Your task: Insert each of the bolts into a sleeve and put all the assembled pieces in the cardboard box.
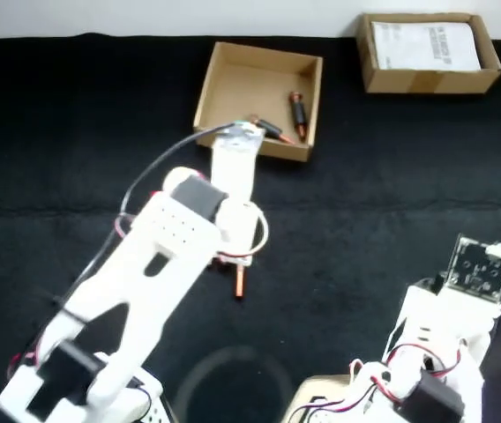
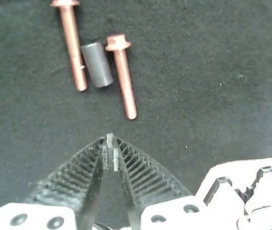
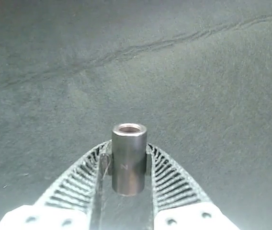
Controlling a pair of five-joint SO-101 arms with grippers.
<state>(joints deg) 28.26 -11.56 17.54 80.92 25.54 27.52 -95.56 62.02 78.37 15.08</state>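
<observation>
The right hand (image 3: 126, 155) is gripping a sleeve (image 3: 129, 163) by its sides above the table (image 3: 198, 72). The left hand (image 2: 109, 143), closed and empty, is hovering near two bolts (image 2: 122, 76) flanking a second sleeve (image 2: 96, 63); two assembled pieces are lying in the cardboard box (image 1: 233, 84).

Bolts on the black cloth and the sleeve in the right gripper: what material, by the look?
Two copper-coloured hex-flange bolts: metal, probably copper-plated steel; even reddish sheen, threaded ends. Dark grey cylindrical sleeve in the right gripper: metal, likely steel with a dull dark finish; soft highlights, crisp rim. Base alloy cannot be told.
</observation>
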